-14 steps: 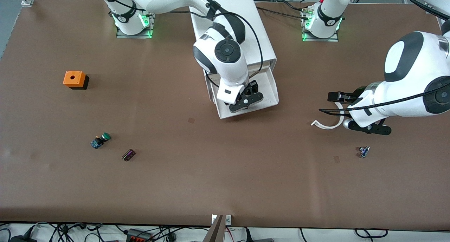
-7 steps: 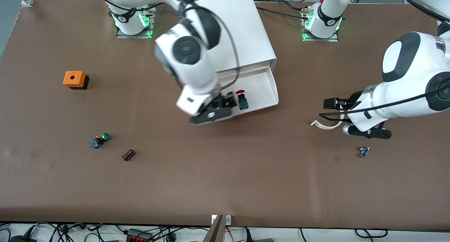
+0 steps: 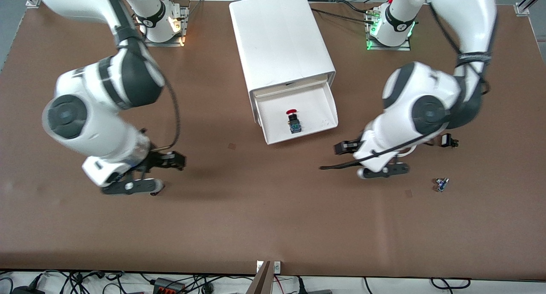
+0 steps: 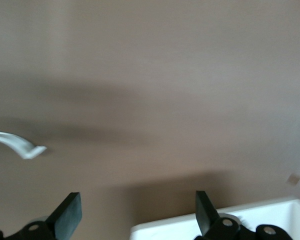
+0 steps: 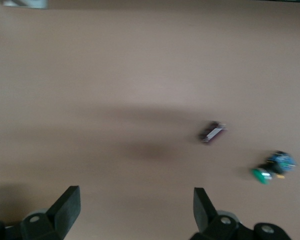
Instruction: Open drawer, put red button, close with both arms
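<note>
The white cabinet [image 3: 281, 38] stands at the table's back middle with one drawer [image 3: 328, 110] pulled open toward the front camera. The red button [image 3: 292, 121] lies in the drawer, red cap toward the cabinet. My right gripper [image 3: 164, 173] is open and empty, high over the table toward the right arm's end; its fingers [image 5: 65, 207] show wide apart. My left gripper [image 3: 350, 161] is open and empty, high over the table beside the drawer's front corner. In the left wrist view a white corner of the drawer [image 4: 215, 225] shows by my open fingers [image 4: 70, 215].
A green-capped button [image 5: 272, 167] and a small purple part [image 5: 212, 132] lie on the table in the right wrist view; the right arm hides them in the front view. A curved white strip [image 4: 17, 144] lies near the left gripper. A tiny blue part [image 3: 441, 184] lies toward the left arm's end.
The right gripper let go of the red button in the drawer and swung away toward the right arm's end. The left arm moved in toward the drawer.
</note>
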